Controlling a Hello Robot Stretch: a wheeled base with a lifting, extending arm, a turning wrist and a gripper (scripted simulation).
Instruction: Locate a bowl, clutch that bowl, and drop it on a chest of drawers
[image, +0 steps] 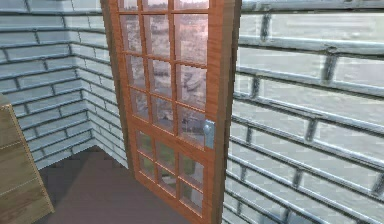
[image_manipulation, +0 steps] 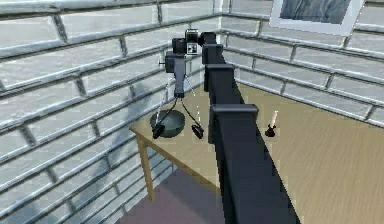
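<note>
1 dark round bowl (image_manipulation: 167, 124) centre-left in arm side view, on corner of 1 tan wooden table (image_manipulation: 320, 150); 1 dark gripper (image_manipulation: 178, 98) just above it in frame, can't tell if holding anything.

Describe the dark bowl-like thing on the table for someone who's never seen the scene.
In the arm side view, a pale wooden table stands against the white brick wall. At its left corner, left of the dark arm, sits a low, round, dark bowl. Its neighbour right of the arm is a thin white stick on a small base.
</note>
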